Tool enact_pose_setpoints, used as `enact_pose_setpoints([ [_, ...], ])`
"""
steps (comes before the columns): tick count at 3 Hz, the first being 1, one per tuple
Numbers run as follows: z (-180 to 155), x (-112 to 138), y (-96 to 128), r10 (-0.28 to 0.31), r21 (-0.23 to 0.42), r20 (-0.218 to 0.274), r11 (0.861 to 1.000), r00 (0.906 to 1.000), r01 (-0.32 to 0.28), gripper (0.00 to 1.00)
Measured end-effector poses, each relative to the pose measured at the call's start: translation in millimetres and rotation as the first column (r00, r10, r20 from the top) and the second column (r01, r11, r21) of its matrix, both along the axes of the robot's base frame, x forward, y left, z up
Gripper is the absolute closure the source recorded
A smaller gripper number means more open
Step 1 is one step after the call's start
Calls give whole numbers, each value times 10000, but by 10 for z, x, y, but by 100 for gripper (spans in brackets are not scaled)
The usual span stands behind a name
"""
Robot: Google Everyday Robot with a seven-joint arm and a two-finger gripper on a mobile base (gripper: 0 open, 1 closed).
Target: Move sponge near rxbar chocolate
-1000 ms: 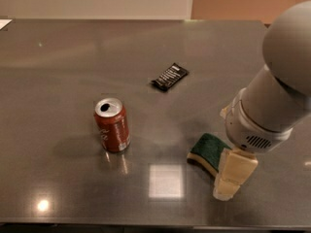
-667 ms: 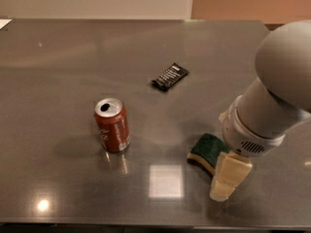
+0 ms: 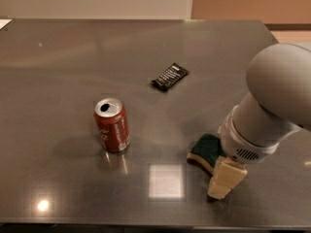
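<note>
The sponge [image 3: 205,147], dark green on top with a pale yellow layer beneath, lies flat on the table at the front right. Its right end is hidden under my arm. My gripper [image 3: 222,179] points down at the sponge's right end, close to the table top, with the big grey-white wrist above it. The rxbar chocolate [image 3: 169,76], a small flat black wrapper with white text, lies further back near the table's middle, well apart from the sponge.
A red soda can [image 3: 112,125] stands upright left of the sponge, with its top opened. The dark grey table [image 3: 58,72] has its front edge just below the gripper and its right edge behind my arm.
My arm and gripper have moved down over the sponge's right end. The sponge, bar and can have not moved.
</note>
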State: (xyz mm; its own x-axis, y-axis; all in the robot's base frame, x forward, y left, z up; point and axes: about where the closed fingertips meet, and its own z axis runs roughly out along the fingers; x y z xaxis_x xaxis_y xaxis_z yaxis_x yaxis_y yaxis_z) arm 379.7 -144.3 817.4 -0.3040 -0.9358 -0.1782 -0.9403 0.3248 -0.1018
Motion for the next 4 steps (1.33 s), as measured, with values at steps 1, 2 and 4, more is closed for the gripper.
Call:
enact_pose_setpoints([
  [1, 14, 38, -39, -280, 65, -103, 9996, 9996, 281, 39],
  [2, 127, 153, -71, -395, 217, -207, 9990, 9990, 399, 63],
  [4, 430, 693, 95, 26, 553, -354, 9985, 9994, -6, 100],
])
